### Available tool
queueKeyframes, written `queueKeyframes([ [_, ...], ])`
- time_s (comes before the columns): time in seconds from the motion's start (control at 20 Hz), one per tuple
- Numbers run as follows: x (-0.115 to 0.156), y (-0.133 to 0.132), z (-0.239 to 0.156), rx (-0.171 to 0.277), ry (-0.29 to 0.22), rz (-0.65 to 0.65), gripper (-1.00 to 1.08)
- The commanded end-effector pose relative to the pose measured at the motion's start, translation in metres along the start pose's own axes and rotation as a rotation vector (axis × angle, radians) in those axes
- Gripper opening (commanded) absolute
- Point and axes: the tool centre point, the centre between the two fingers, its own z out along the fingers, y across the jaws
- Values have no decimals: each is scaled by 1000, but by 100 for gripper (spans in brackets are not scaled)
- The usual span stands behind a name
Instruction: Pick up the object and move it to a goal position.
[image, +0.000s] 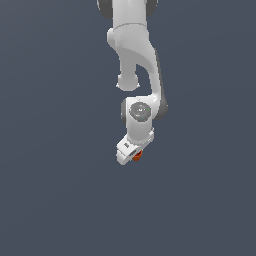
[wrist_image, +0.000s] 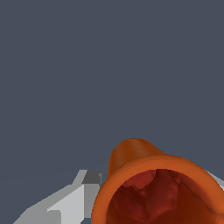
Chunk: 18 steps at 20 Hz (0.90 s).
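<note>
The small orange-red tapered cup (image: 137, 156) sits between the fingers of my white gripper (image: 133, 155), below the wrist in the middle of the exterior view. In the wrist view the cup (wrist_image: 135, 157) fills the space between the fingers, with its darker hollow facing the camera. One grey-white finger (wrist_image: 70, 201) presses one side, and only a sliver of the other finger (wrist_image: 216, 178) shows at the opposite side. My gripper (wrist_image: 153, 177) is shut on the cup. The arm covers part of the cup in the exterior view.
A plain dark blue-grey surface (image: 50, 200) fills both views. No other objects, no goal marker and no edges show.
</note>
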Motion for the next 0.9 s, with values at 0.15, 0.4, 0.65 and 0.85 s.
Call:
queueKeyframes([
  [0.15, -9, 6, -13, -1, 1, 1, -100],
  [0.4, -28, 16, -38, -1, 1, 1, -100],
  [0.65, -56, 32, -76, -1, 1, 0, -100],
  [0.85, -84, 48, -115, -1, 1, 0, -100],
])
